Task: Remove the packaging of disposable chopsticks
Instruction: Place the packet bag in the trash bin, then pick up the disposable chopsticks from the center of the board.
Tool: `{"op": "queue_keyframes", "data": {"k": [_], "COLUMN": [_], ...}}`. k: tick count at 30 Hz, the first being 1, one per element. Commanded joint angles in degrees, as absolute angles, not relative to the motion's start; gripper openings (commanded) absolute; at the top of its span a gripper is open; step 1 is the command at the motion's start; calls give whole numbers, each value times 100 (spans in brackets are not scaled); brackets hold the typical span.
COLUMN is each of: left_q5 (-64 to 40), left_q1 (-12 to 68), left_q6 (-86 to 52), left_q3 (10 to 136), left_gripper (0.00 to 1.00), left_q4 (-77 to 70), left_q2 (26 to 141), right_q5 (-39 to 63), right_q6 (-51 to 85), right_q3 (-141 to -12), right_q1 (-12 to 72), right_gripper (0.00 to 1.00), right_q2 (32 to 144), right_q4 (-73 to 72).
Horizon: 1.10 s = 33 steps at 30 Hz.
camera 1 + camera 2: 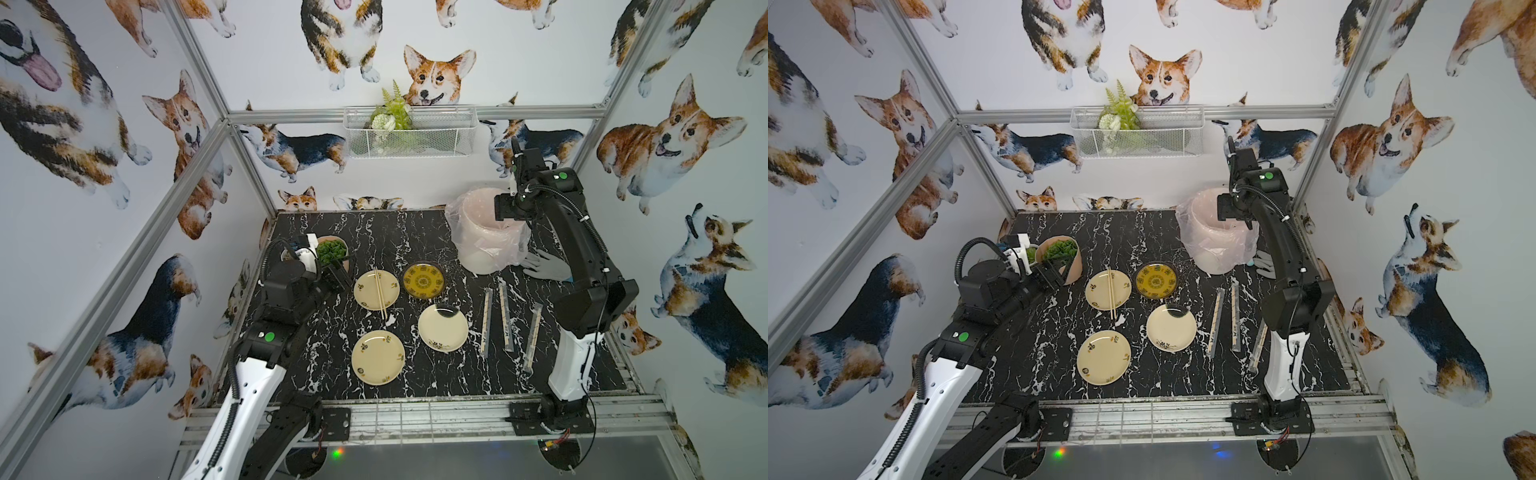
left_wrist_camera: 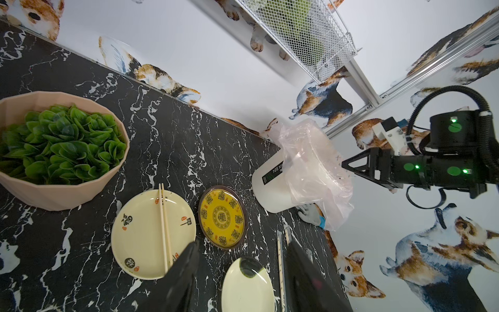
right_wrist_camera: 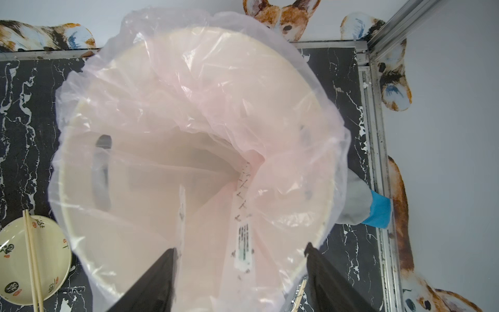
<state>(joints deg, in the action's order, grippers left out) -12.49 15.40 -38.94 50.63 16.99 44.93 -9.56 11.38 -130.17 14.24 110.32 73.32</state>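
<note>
A bare pair of disposable chopsticks lies across the back-left cream plate. Three wrapped pairs, still in their packaging, lie side by side on the table at the right. An empty printed sleeve lies inside the lined bin. My right gripper hangs open over the bin's mouth and holds nothing. My left gripper is open and empty, above the table by the plant pot.
A pot of green leaves stands at the back left. A dark-rimmed yellow plate and two more cream plates fill the middle. A grey glove lies beside the bin. A wire basket hangs on the back wall.
</note>
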Motion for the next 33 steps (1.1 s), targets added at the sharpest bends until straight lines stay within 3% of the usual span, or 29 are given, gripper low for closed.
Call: {"op": "queue_keyframes", "data": {"k": [1, 7, 33], "left_q5": [-1319, -1356, -1339], "left_q1": [1525, 1529, 1528], "left_q6": [-4020, -4007, -3981], "left_q3": [5003, 4988, 4939], "left_gripper": [55, 55, 56], "left_q4": [1356, 1377, 1422], "left_q2": [4522, 4506, 4457], "right_q5": [-1043, -859, -559], "right_q6": [1058, 1144, 1248], "right_q3": [-12525, -11717, -10569], "right_q1": [1406, 1225, 897], "right_gripper": [78, 78, 80], "right_q2": [10628, 10364, 8985], "right_q4": [7060, 6784, 6823]}}
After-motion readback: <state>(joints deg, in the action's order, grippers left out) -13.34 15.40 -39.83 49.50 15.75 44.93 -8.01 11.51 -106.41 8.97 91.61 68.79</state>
